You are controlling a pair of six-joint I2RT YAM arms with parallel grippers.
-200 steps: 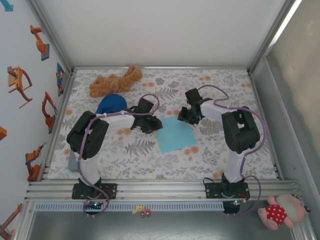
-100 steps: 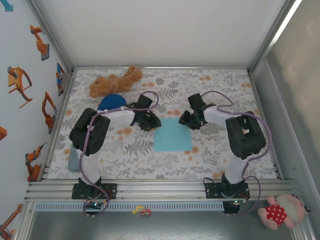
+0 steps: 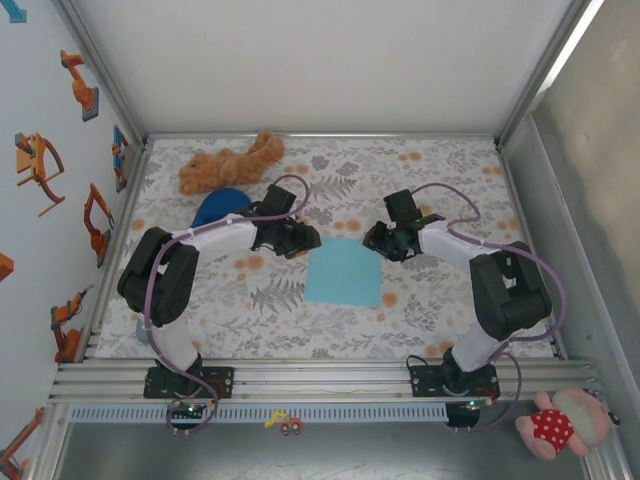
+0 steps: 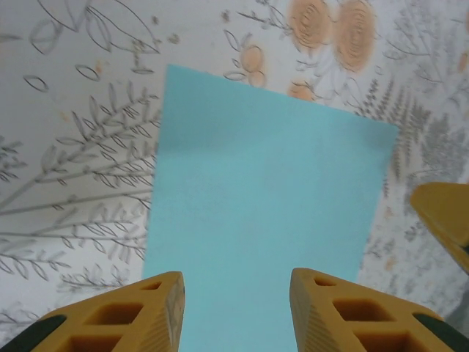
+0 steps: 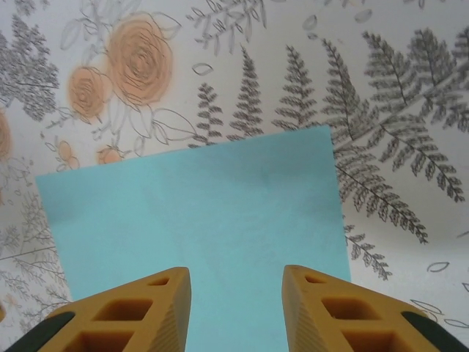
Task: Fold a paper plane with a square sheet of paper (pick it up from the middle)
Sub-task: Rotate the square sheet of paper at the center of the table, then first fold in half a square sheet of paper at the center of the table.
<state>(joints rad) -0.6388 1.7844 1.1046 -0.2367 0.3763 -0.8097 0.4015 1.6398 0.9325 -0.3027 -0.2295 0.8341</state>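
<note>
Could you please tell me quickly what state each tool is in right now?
Left tool: open, holding nothing, fingers apart over the square sheet of paper.
Right tool: open, holding nothing, over the same sheet.

From the left wrist, the square sheet of paper (image 4: 264,213) ran off the bottom edge, and the left claw's (image 4: 236,293) fingers (image 4: 124,315) hid its near corners. The right wrist view cut off its near edge likewise, beneath the right claw (image 5: 236,293). Overhead, the left arm (image 3: 225,238) covered part of the dark blue dome (image 3: 213,208).
</note>
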